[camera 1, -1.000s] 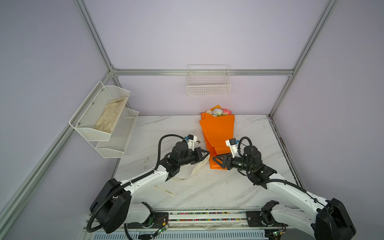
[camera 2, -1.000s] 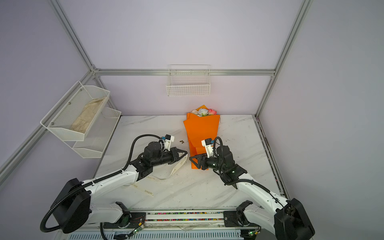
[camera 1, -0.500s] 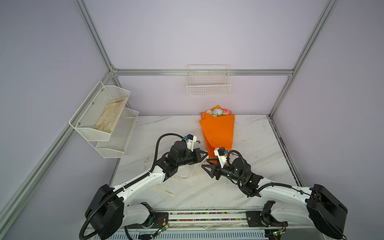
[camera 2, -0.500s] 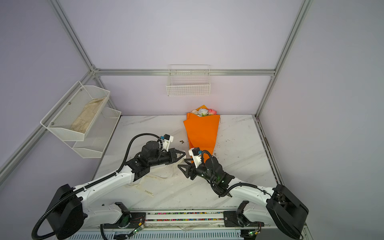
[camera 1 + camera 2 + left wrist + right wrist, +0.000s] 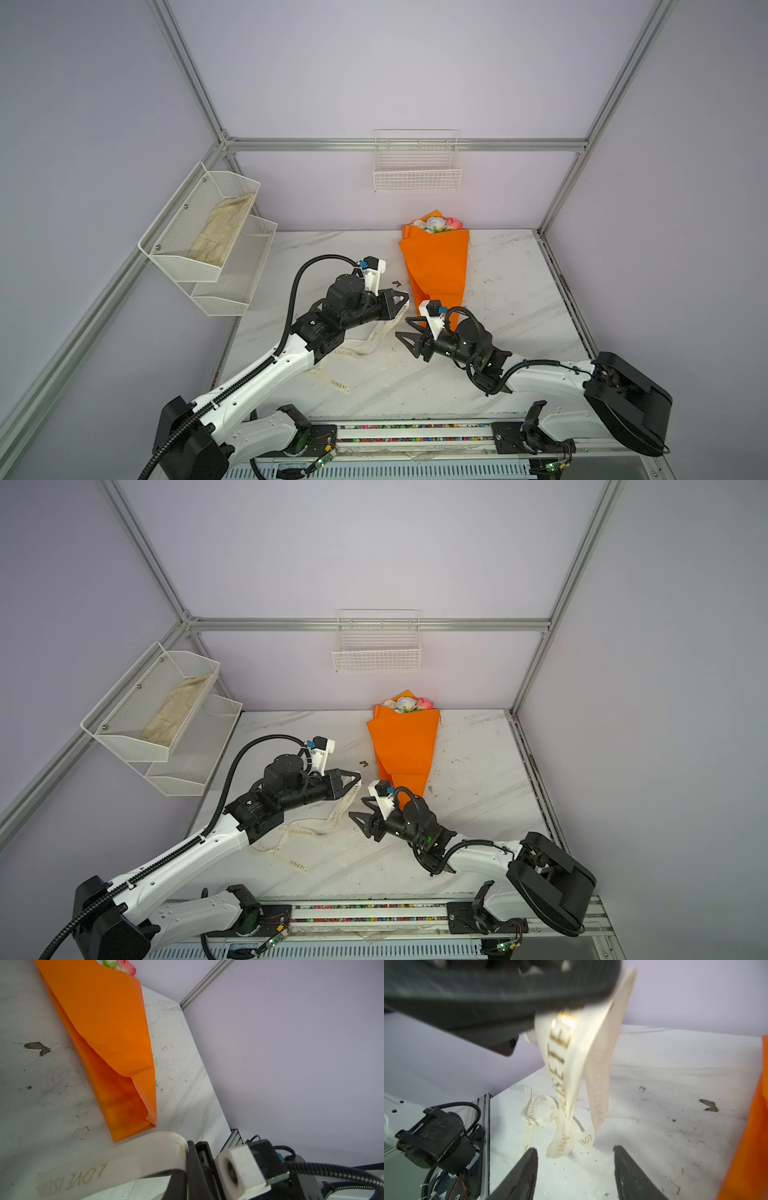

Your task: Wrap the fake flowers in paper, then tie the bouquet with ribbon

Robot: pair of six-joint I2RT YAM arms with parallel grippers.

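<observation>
Now, in a top view, the bouquet of fake flowers (image 5: 435,262) lies in its orange wrap just right of frame centre, blooms toward the back wall. Left of its narrow end the left gripper (image 5: 397,306) is pinched tight on the cream ribbon (image 5: 374,336); below it the right gripper (image 5: 405,329) stands jaws well apart, empty

White arm shells (image 5: 257,374), black joints (image 5: 328,332), ribbed black cables (image 5: 293,291); left gripper (image 5: 404,300) and right gripper (image 5: 401,327) black, seemingly triangular-framed.
</observation>
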